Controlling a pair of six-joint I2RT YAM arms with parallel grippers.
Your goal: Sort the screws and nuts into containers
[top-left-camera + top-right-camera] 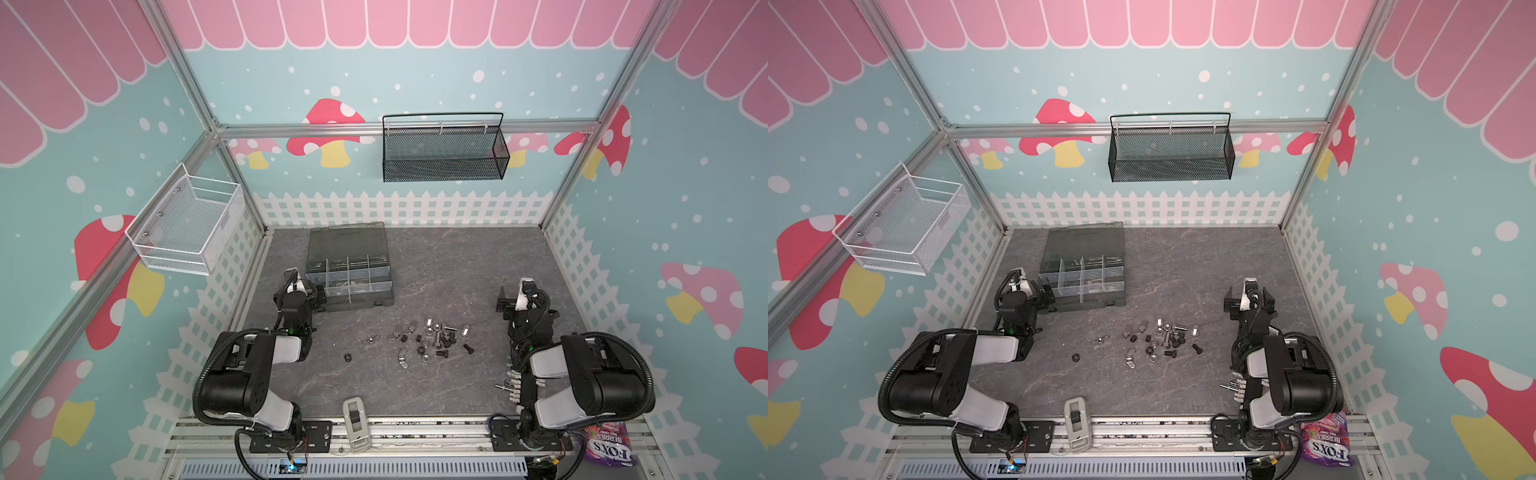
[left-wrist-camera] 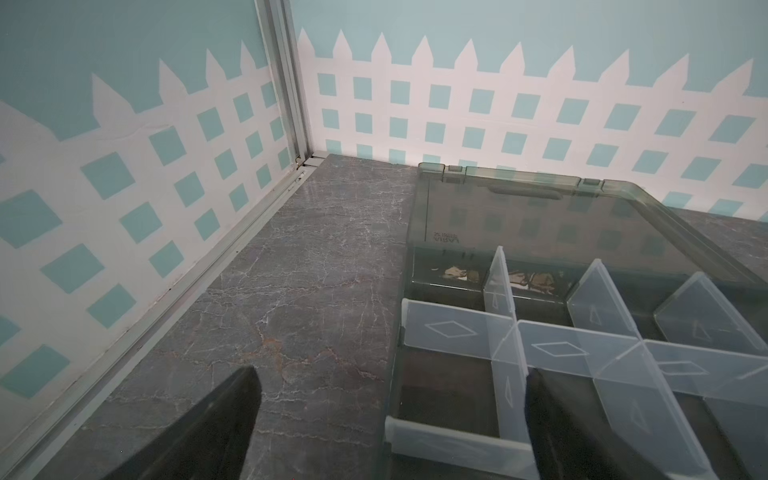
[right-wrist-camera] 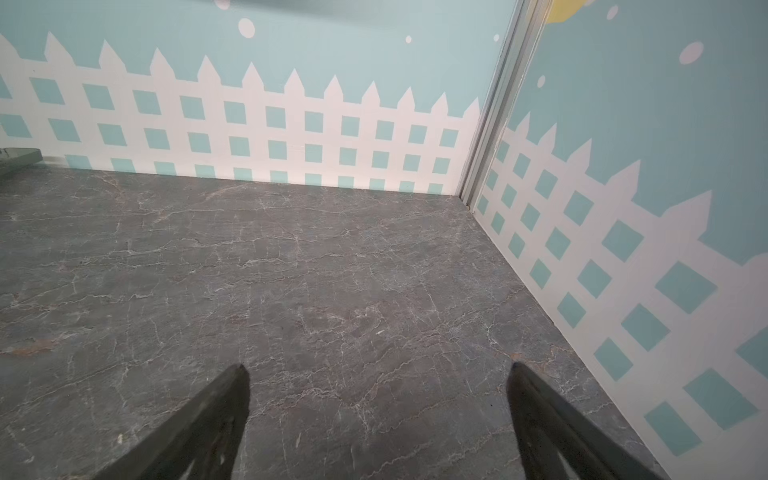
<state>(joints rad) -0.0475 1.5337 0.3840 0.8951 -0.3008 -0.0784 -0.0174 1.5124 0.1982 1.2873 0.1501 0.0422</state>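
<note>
The left hand [image 2: 392,374] is released, jaws spread wide and holding nothing. It sits at the near corner of the organizer box [image 1: 351,301], with one finger seemingly over a corner compartment and the other over bare worktop [image 2: 316,270]. The right hand [image 3: 376,370] is also slack and empty, above clear worktop and well apart from the hardware.

The screws [image 1: 429,322] and the nuts [image 1: 347,356] lie mixed in a loose scatter mid-worktop, between the two arms and nearer than the box. The containers [image 2: 449,382] stand ready with the lid folded back. The near ones look empty (something pale lies in the far row, too unclear to name).

I judge the sorting not yet begun: the step in hand is the first pick. It calls for one hand to come down at the fringe of the scatter, perhaps on the lone black nut, and close on that single small piece without disturbing its neighbours.
</note>
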